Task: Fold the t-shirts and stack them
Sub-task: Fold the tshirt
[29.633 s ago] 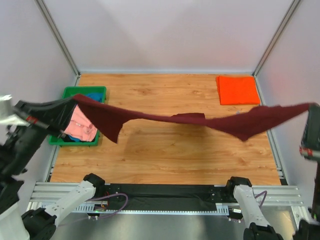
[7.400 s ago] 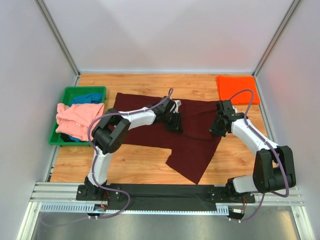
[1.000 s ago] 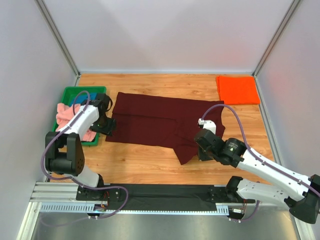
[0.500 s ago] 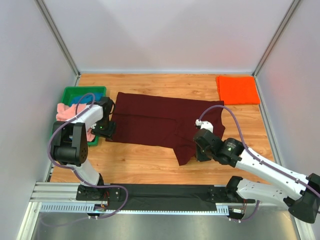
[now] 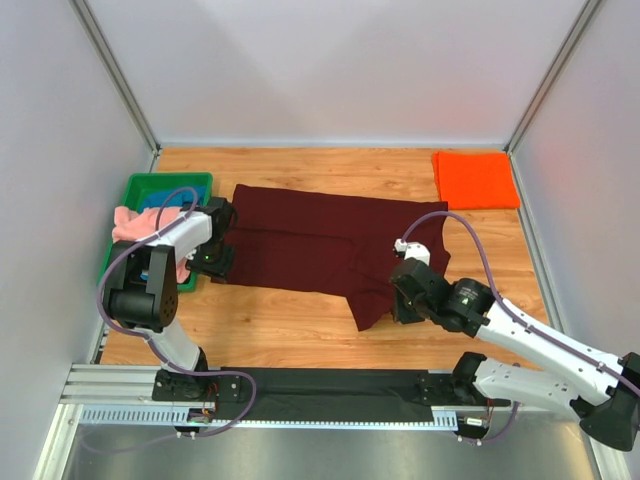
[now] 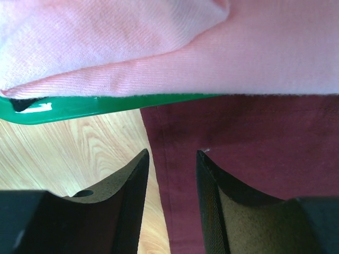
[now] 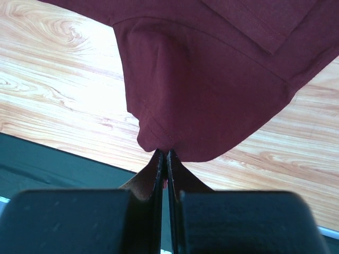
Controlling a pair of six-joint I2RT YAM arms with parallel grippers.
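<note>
Nearest, your right gripper (image 7: pixel 165 152) pinches the maroon shirt's (image 5: pixel 310 240) near corner; the shirt lies spread on the table (image 5: pixel 290 325). Your left gripper (image 6: pixel 172 155) stands parted over its left edge beside the green tray (image 6: pixel 79 106). The orange shirt (image 5: pixel 475 180) sits folded far right.

left arm (image 5: pixel 180 236): white shell, black joints
right arm (image 5: pixel 540 340): same white and black
cables (image 5: pixel 467 229): thin, purple, looping
fingers (image 6: pixel 212 206): black, grainy inner faces

Lab test cell: white panels (image 5: pixel 330 70), aluminium frame (image 5: pixel 117 75).
</note>
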